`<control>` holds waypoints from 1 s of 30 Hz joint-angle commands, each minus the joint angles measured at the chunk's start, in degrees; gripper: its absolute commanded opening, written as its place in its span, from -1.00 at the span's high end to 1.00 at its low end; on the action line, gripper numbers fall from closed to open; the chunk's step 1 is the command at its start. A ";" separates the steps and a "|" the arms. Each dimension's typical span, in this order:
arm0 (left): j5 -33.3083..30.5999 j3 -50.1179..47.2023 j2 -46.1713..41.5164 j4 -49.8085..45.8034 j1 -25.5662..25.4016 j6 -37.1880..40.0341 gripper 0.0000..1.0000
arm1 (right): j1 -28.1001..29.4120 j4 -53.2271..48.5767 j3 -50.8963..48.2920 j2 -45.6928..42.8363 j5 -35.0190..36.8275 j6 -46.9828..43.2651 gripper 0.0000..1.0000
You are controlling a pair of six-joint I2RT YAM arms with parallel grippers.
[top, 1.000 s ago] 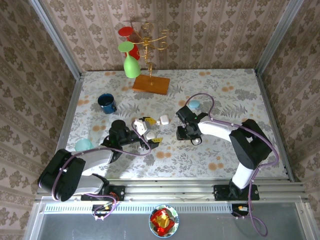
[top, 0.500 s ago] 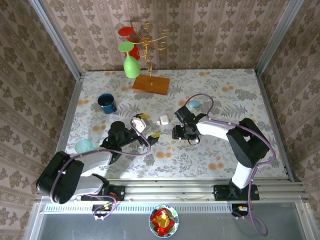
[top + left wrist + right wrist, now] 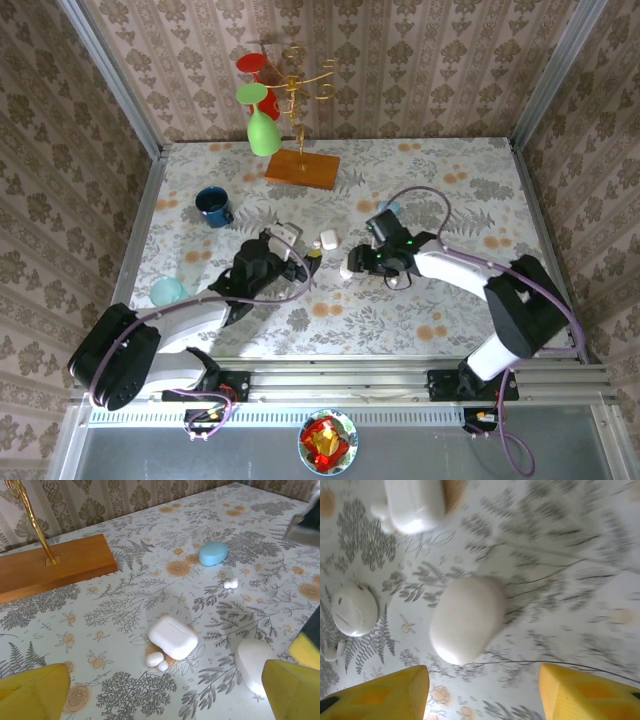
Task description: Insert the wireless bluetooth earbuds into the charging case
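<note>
Judging from how things lie, the task has hardly begun. Two of the earbuds (image 3: pixel 156 660) lie loose on the tabletop (image 3: pixel 100 605), just beside the near corner of a squarish white case (image 3: pixel 172 637) whose lid is down. Another pair of small white buds (image 3: pixel 230 583) sits farther off, near a teal case (image 3: pixel 213 553) that is also shut. A smooth white pebble case (image 3: pixel 466 619) lies closed between the two arms. No bud is seated in any case that I can see, and no case stands open. Opening a case, picking up the buds and seating them are all left to do.

The left jaws are spread wide with nothing between them, well above the tabletop and aimed toward the squarish case and its two buds. The right jaws are parted too and hold nothing. The pebble case lies just ahead of their yellow tips, apart from them. My guess is that the right arm will deal with the pebble case while the left lines up on the buds.
</note>
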 commanded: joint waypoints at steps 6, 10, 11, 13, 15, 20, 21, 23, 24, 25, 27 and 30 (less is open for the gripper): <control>-12.77 12.65 9.06 -16.42 -8.27 -6.40 -0.95 | -12.26 -0.69 -7.79 -12.34 4.52 -2.78 -0.22; -14.08 20.86 14.61 -27.09 -11.55 -10.03 -0.95 | -15.87 -1.29 -9.81 -15.40 4.51 -4.36 -0.22; -14.86 23.89 16.31 -30.62 -12.57 -10.73 -0.95 | -16.28 -1.09 -10.37 -15.99 4.41 -4.52 -0.22; -15.99 27.69 19.43 -35.10 -13.88 -12.38 -0.95 | -16.96 -0.51 -11.36 -16.95 4.05 -4.66 -0.22; -15.84 31.24 22.77 -38.77 -14.46 -14.82 -0.92 | -17.35 0.27 -12.29 -17.40 3.32 -4.67 -0.22; -11.17 35.55 28.24 -40.22 -14.73 -18.92 -0.77 | -17.91 1.46 -13.86 -17.57 2.71 -5.34 -0.22; -10.45 35.58 28.95 -39.48 -14.70 -20.23 -0.73 | -18.06 1.24 -14.15 -17.49 2.98 -5.50 -0.22; -8.17 35.95 30.56 -38.53 -14.58 -21.54 -0.72 | -18.41 1.33 -14.67 -17.62 2.86 -5.71 -0.22; -7.55 36.39 31.22 -38.49 -14.58 -21.82 -0.71 | -18.55 1.52 -14.91 -17.73 2.76 -5.70 -0.22; -6.98 36.73 31.93 -38.51 -14.66 -22.17 -0.71 | -18.53 1.62 -15.07 -17.82 2.68 -5.72 -0.22; -6.21 37.15 33.01 -38.29 -14.67 -22.57 -0.69 | -18.65 1.62 -15.21 -18.04 2.67 -5.72 -0.22; -5.52 37.15 34.04 -37.72 -14.71 -22.68 -0.63 | -18.79 1.71 -15.25 -18.12 2.59 -5.66 -0.21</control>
